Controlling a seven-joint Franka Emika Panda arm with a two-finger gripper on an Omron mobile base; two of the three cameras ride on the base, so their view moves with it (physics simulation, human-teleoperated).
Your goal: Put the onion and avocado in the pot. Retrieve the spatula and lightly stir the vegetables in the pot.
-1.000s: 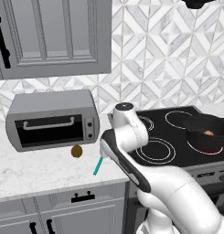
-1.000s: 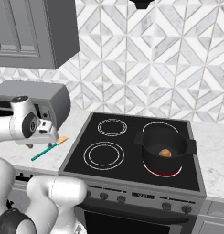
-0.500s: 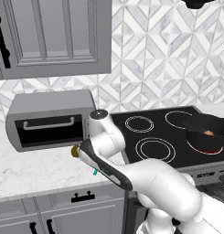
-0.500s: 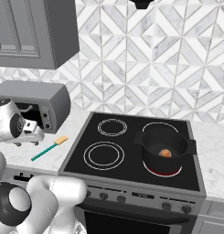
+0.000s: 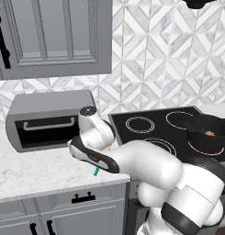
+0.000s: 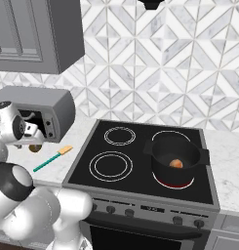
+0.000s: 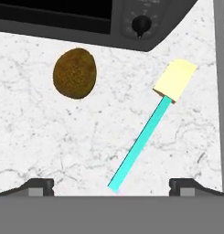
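Observation:
The orange-brown onion lies inside the black pot on the stove's front right ring. On the marble counter, the dark olive avocado rests just in front of the toaster oven. To its right lies the spatula, teal handle toward me and pale blade toward the oven. My gripper hovers above the counter, open and holding nothing, with the handle's near end between its tips. In the left base view my arm hides the spatula's middle, leaving the handle's end and a bit of the blade showing.
A grey toaster oven stands at the back of the counter, its knob panel close ahead of the hand. The black stove lies to the right. Grey wall cabinets hang above.
My arm has swung left, from the stove's left edge to over the counter in front of the toaster oven. The gripper stayed open. Avocado, spatula and pot have not moved.

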